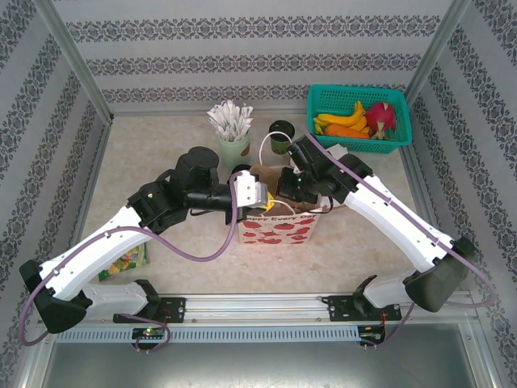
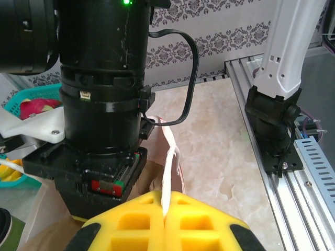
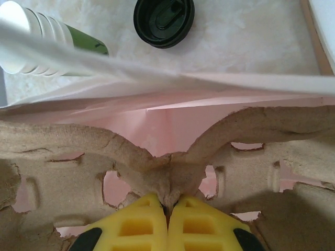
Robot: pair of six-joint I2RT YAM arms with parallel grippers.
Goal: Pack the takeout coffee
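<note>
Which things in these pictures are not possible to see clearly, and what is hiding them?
1. Takeout coffee, right wrist view: its own lid hides the cup body below.
2. Paper bag, its inside, top view: left arm and right arm cover the opening.
3. Pulp carrier, right wrist view: cut off by the left, right and bottom edges.
4. Green packet, top view: the left arm covers part; print too small to read.
</note>
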